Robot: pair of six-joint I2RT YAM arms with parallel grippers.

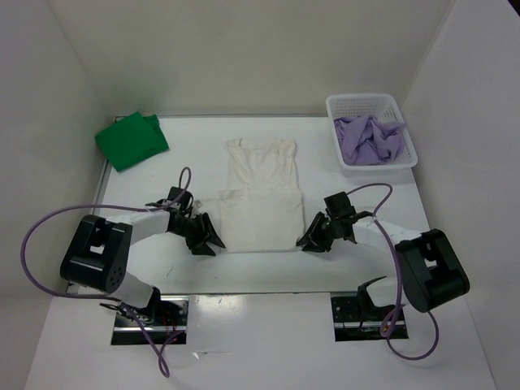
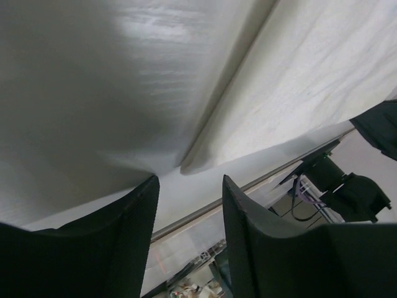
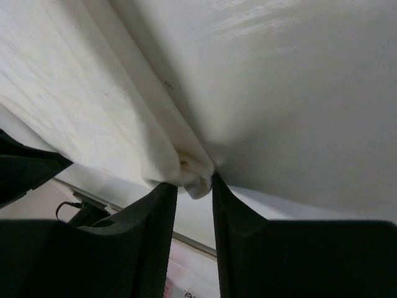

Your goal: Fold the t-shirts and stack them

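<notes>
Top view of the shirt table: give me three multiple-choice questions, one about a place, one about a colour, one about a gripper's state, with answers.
1. Where is the lavender t-shirt?
A. at the table's centre
B. in the white basket
C. under another shirt

2. What colour is the folded t-shirt at the table's far left?
A. green
B. cream
C. lavender

3. How is the left gripper?
A. shut on cloth
B. open, holding nothing
C. out of view

Answers:
1 B, it lies crumpled inside the basket.
2 A, the green t-shirt sits there.
3 B, the left wrist view shows a bare gap between its fingers, with the cream t-shirt just beyond.
</notes>
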